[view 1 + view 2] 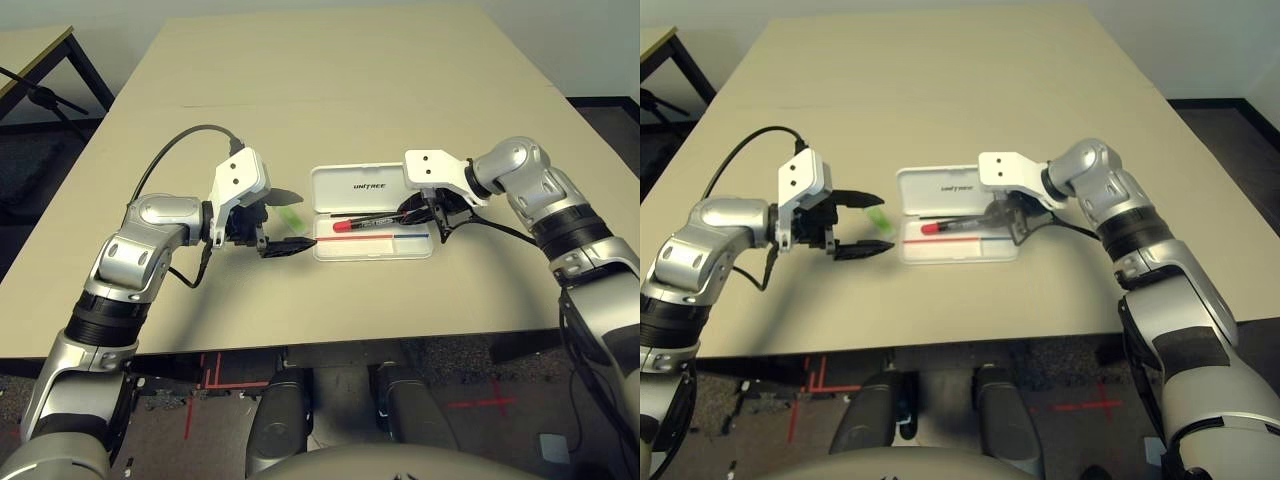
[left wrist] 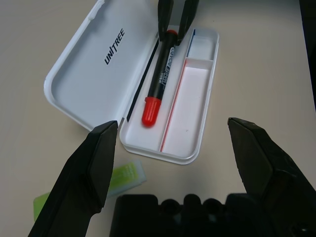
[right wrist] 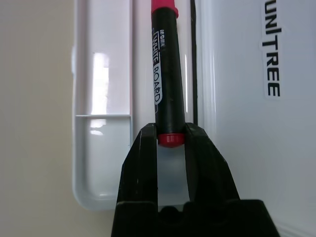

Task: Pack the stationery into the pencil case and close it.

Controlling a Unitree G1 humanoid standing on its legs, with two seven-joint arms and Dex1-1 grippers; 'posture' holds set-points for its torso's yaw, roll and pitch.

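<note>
I have the right gripper (image 3: 171,140) pinching the red marker's (image 2: 159,81) tail inside the open pencil case (image 1: 372,216). Left gripper (image 2: 180,158) spread, empty, near the green bar (image 1: 292,217). Risk: marker drags out on retreat.

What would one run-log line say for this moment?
case: open | marker: inside, right fingers gripping its end | left fingers: open, near green bar

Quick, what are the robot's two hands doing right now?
Left gripper: wide open, holding nothing.
Right gripper: fingers closed around the end of the red marker, which lies in the open pencil case.
</note>
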